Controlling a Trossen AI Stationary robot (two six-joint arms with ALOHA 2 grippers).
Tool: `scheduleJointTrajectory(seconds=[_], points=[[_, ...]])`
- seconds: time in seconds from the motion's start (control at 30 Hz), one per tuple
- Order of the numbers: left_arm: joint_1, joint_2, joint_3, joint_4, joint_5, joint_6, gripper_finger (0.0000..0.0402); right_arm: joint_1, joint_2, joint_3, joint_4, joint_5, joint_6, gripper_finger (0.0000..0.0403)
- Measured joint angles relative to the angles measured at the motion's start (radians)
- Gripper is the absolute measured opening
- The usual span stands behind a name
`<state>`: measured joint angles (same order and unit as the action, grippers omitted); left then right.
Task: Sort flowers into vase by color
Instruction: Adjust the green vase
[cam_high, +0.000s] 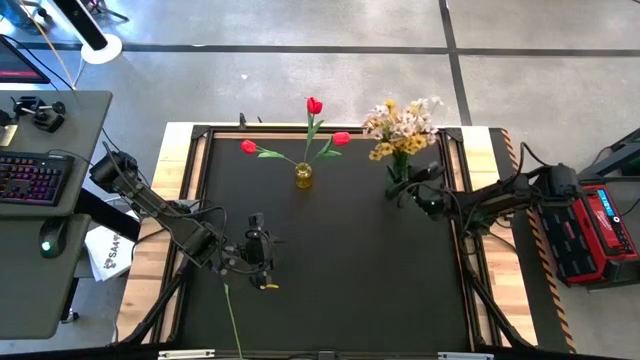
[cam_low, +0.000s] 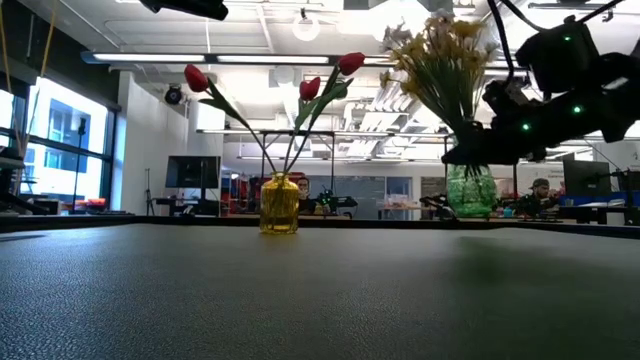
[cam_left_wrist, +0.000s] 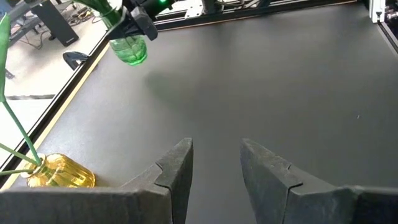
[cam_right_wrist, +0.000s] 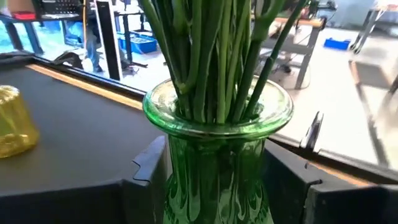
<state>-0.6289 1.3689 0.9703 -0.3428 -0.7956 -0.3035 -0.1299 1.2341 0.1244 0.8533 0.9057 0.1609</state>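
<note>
A: On the black desk (cam_high: 340, 260), where do the flowers (cam_high: 402, 125) stand, and what do the claws have?

B: Three red tulips (cam_high: 314, 105) splay from the yellow vase (cam_high: 303, 176) near 12 o'clock. The yellow and white sprays crowd the green vase (cam_low: 471, 190) toward 1 o'clock. The right claw (cam_right_wrist: 214, 180) grips that green vase, a finger on each side of its body below the flared rim. The left claw (cam_left_wrist: 216, 163) hangs spread and empty near 7 o'clock, over bare desk.

A: How would the stems handle?

B: Light and thin, likely springy, and far taller than either vase, so top-heavy. A pinch low on a single stem looks safest. The green glass appears smooth, breakable and slippery, so the body is the better hold.

A: Anything in the way?

B: One green stem (cam_high: 234, 322) lies at the desk's front edge, about 7 o'clock, just in front of the left claw. The packed stems could snag one another, and the tulips lean wide over the yellow vase.
</note>
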Motion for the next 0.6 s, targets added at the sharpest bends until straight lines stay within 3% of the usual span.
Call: scheduleJointTrajectory(seconds=[0.23,0.6], points=[[0.0,0.0,0.0,-0.001,0.0,0.0,0.0121,-0.075,-0.001,0.0,0.013,0.06,-0.07,0.0168],[0.0,0.0,0.0,-0.001,0.0,0.0,0.0121,-0.2,-0.002,-0.093,0.176,-0.131,-0.073,0.0168]])
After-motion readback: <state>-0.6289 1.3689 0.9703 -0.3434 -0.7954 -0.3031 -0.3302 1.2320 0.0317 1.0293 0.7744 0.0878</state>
